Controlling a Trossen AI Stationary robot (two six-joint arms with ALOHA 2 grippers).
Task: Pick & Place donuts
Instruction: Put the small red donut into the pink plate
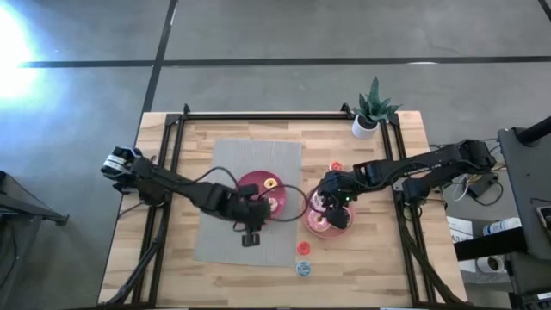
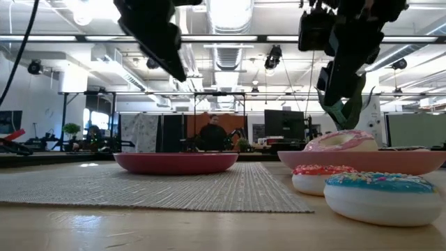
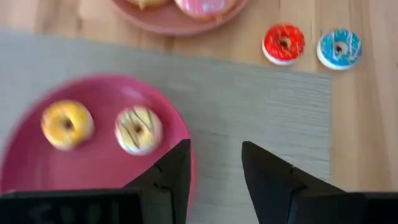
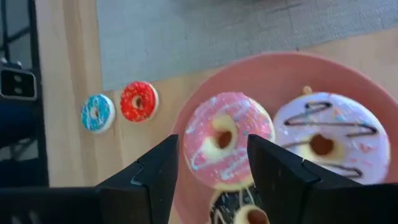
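A dark red plate (image 3: pixel 93 168) on the grey mat carries a yellow donut (image 3: pixel 67 124) and a pale donut with dark stripes (image 3: pixel 138 129). My left gripper (image 3: pixel 214 168) hovers open over that plate's edge and the mat (image 1: pixel 250 234). A pink plate (image 4: pixel 348 81) holds a pink sprinkled donut (image 4: pixel 227 140), a lilac-white drizzled donut (image 4: pixel 323 143) and a dark chocolate donut (image 4: pixel 239 211). My right gripper (image 4: pixel 211 168) is open above the pink donut, clear of it in the low view (image 2: pixel 341 104). A small red donut (image 1: pixel 303 248) and a blue donut (image 1: pixel 303 269) lie on the bare wood.
The grey mat (image 1: pixel 228 172) covers the table's middle-left. A potted plant (image 1: pixel 372 112) stands at the far right corner. A small red-orange thing (image 1: pixel 336 166) lies beyond the pink plate. Dark frame rails (image 1: pixel 168 164) run along the table's sides. A person (image 2: pixel 211 132) stands far behind.
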